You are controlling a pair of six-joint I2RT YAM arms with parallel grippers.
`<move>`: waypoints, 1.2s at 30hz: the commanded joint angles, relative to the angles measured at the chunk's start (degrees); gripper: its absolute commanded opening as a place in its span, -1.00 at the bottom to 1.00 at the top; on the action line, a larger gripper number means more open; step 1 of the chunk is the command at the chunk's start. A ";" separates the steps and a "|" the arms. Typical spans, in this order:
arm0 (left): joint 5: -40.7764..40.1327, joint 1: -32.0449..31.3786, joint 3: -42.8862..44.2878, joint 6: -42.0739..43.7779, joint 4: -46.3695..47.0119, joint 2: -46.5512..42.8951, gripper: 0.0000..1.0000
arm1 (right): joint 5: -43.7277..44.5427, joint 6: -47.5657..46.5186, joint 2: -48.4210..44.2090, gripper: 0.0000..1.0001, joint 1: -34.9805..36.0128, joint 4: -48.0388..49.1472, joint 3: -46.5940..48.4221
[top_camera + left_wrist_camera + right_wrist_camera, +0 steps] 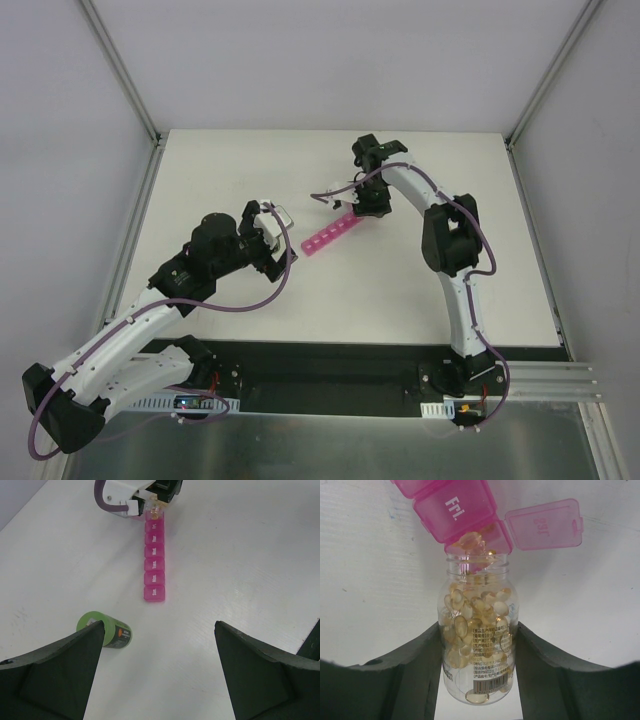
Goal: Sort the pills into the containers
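"Fri." on pink organizer (455, 505) lid, "Sun." on end lid, bottle (479, 630) label illegible

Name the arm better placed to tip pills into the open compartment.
Right. The right gripper holds the uncapped clear bottle, mouth at the pink organizer's open compartment. The left gripper hangs open and empty near the green bottle.

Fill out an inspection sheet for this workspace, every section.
Surface: white table, flat.
Job's things: pink organizer, end lid open; clear bottle mouth at that compartment, pills inside and at the mouth.
Clutter: green bottle standing upright, near the organizer's other end.
Hands: left hand open, empty; right hand shut on clear bottle.
Cables: purple cable looping along each arm.
Surroundings: grey walls, metal frame.
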 commanded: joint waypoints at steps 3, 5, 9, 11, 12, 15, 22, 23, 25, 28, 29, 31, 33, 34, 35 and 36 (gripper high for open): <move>1.60 0.74 -0.48 1.02 1.19 -0.63 0.82 | -1.74 0.94 -1.47 0.02 -0.55 -1.42 2.06; 1.69 0.74 -0.48 1.11 1.28 -0.63 0.81 | -2.26 1.20 -1.73 0.02 -0.73 -1.34 2.06; 1.60 0.74 -0.56 1.11 1.19 -0.37 0.81 | -3.67 1.99 -1.91 0.02 -1.08 -1.07 2.15; 1.60 0.74 -0.48 1.19 1.28 -0.46 0.82 | -3.67 2.26 -2.08 0.02 -1.25 -0.81 2.15; 1.60 0.74 -0.48 1.19 1.19 -0.46 0.82 | -3.67 2.34 -1.99 0.02 -1.34 -0.81 2.24; 1.69 0.74 -0.48 1.28 1.28 -0.37 0.82 | -3.85 2.61 -2.25 0.02 -1.87 -0.72 2.33; 1.78 0.74 -0.39 1.02 1.27 -0.28 0.82 | -7.10 3.57 -3.49 0.01 -2.66 0.24 1.18; 1.78 0.74 -0.47 1.11 1.19 -0.28 0.82 | -7.36 3.66 -3.66 0.01 -2.75 0.33 1.01; 1.69 0.74 -0.56 1.19 1.19 -0.37 0.82 | -8.33 4.19 -3.84 0.02 -2.83 0.60 0.92; 1.60 0.65 -0.48 1.11 1.19 -0.46 0.82 | -9.64 5.06 -4.28 0.01 -3.10 0.86 0.83; 1.52 0.74 -0.48 1.19 1.19 -0.46 0.82 | -10.08 5.24 -4.54 0.01 -3.19 0.95 0.83; 1.69 0.74 -0.48 1.19 1.27 -0.46 0.82 | -11.49 5.77 -4.98 0.01 -3.45 1.04 0.48; 1.69 0.74 -0.48 1.19 1.27 -0.54 0.82 | -12.19 5.95 -5.60 0.01 -3.62 1.21 0.04; 1.69 0.74 -0.48 1.19 1.28 -0.46 0.82 | -12.37 6.03 -5.77 0.01 -3.63 1.30 -0.05; 1.69 0.74 -0.48 1.19 1.28 -0.46 0.82 | -12.46 6.12 -6.03 0.01 -3.63 1.39 -0.31; 1.69 0.74 -0.56 1.19 1.19 -0.54 0.82 | -12.64 6.21 -6.12 0.01 -3.80 1.39 -0.48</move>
